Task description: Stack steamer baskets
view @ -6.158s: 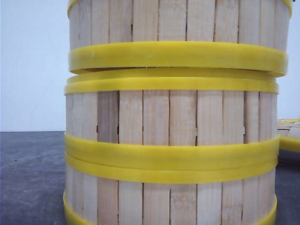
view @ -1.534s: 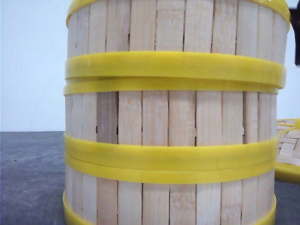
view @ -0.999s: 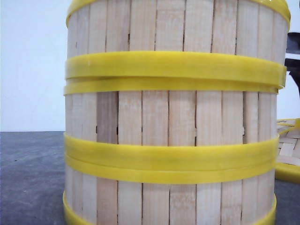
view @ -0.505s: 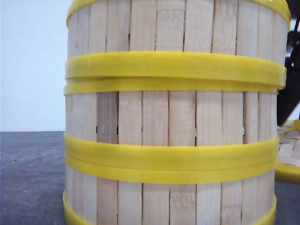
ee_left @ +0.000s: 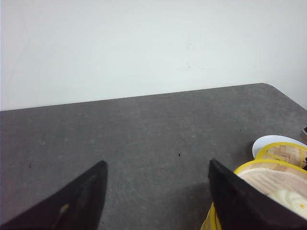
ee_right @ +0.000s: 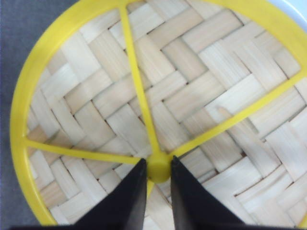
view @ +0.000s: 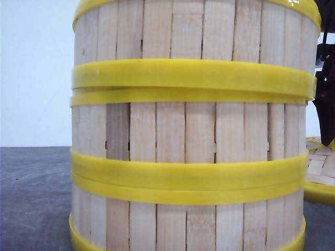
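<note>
Three steamer baskets stand stacked close in front of the front camera: top (view: 193, 31), middle (view: 193, 130), bottom (view: 193, 225). In the left wrist view the stack's top rim (ee_left: 268, 162) shows beside one finger, with pale buns (ee_left: 288, 196) inside. My left gripper (ee_left: 157, 163) hangs open over bare table, holding nothing. My right gripper (ee_right: 158, 165) is shut on the yellow centre knob (ee_right: 158, 168) of the flat woven lid (ee_right: 192, 81). The right arm (view: 325, 94) shows as a dark shape behind the stack's right side, above the lid (view: 319, 172).
A white plate (ee_left: 268, 142) lies under the lid (ee_left: 283, 153), right of the stack. The dark grey table (ee_left: 144, 129) stretches to a white wall. The table's far right corner is rounded (ee_left: 283, 93).
The top basket, tilted with a gap 6 s ago, now sits flush on the stack. My right arm has come down at the right edge onto the lid. The stack has shifted slightly.
</note>
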### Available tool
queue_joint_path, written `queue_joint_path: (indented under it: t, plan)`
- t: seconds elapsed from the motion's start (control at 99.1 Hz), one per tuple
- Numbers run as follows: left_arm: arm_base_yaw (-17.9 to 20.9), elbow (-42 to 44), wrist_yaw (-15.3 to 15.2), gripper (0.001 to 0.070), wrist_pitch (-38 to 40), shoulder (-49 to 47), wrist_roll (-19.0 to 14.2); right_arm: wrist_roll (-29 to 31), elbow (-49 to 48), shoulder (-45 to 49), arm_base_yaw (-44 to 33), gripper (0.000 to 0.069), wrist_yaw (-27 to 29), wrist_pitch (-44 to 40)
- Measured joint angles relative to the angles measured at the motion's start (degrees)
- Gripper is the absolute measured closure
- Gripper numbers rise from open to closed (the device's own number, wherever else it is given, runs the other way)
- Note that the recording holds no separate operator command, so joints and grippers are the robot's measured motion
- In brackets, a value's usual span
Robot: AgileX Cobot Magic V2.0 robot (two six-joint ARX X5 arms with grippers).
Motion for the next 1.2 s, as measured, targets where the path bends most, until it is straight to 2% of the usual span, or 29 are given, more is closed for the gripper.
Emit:
queue_joint_path:
  t: [0.192, 0.434, 0.828, 1.06, 1.201]
  plan:
    - [0.0, 0.0, 0.0, 0.0313, 0.0, 0.0, 0.0, 0.0, 0.9, -0.6, -0.2, 0.064, -0.3, -0.9]
    - [0.0, 0.0, 0.0, 0.0313, -1.2, 0.1, 0.0, 0.2, 5.6, -1.7, -0.7, 0.064, -1.6, -6.1]
    - [0.0, 0.0, 0.0, 0.0313, -1.2, 0.1, 0.0, 0.5, 25.2, -2.9, -0.8, 0.064, -1.7, -18.6]
    - [0.0, 0.0, 0.0, 0.0313, -1.2, 0.1, 0.0, 1.4, 40.6, -2.9, 2.5, 0.064, -6.0, -28.0]
    - [0.0, 0.0, 0.0, 0.0313, -1.2, 0.1, 0.0, 1.4, 47.7, -3.0, 6.3, 0.064, -9.7, -36.5]
